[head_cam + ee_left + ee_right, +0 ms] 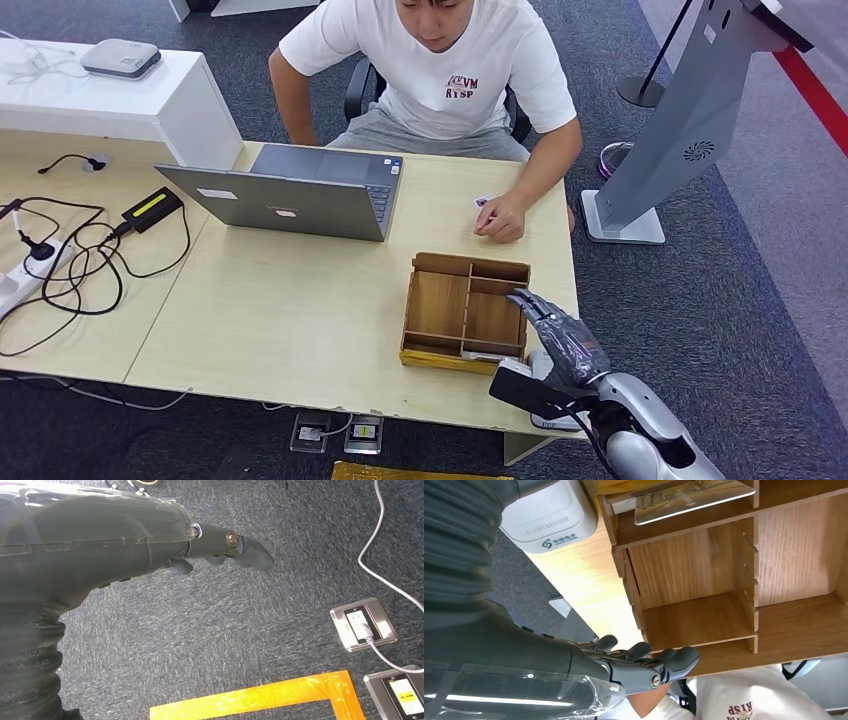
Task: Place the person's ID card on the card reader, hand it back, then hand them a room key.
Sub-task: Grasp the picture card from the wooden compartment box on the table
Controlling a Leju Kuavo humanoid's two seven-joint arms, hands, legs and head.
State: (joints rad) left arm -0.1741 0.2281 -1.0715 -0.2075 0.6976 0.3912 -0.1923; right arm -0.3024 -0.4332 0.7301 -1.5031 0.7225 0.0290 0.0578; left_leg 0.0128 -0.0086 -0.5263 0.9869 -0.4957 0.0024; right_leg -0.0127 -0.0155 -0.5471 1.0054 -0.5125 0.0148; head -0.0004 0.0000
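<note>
The ID card (484,201) is a small pale sliver on the counter (300,310), just beside the person's hand (500,218) at the far edge; its face is too small to read. The card reader (549,515), a white box with rounded corners, sits at the counter's near edge, just beside the wooden tray (465,312) and half hidden under the robot's arm in the head view. A printed card (686,497) lies in the tray's nearest slot, by the reader.

The right hand (560,335) hovers over the tray's right rim, fingers stretched out side by side, holding nothing. The left hand (220,547) hangs over the grey carpet, fingers loosely extended and empty.

A grey laptop (290,195) stands open beyond the tray and to its left; the person sits in a white T-shirt (440,70). To the left lie a black cable tangle (70,265) and a power strip (20,285). On the floor are power outlets (362,625) and orange tape (260,697). A grey kiosk stand (680,130) rises at the right.
</note>
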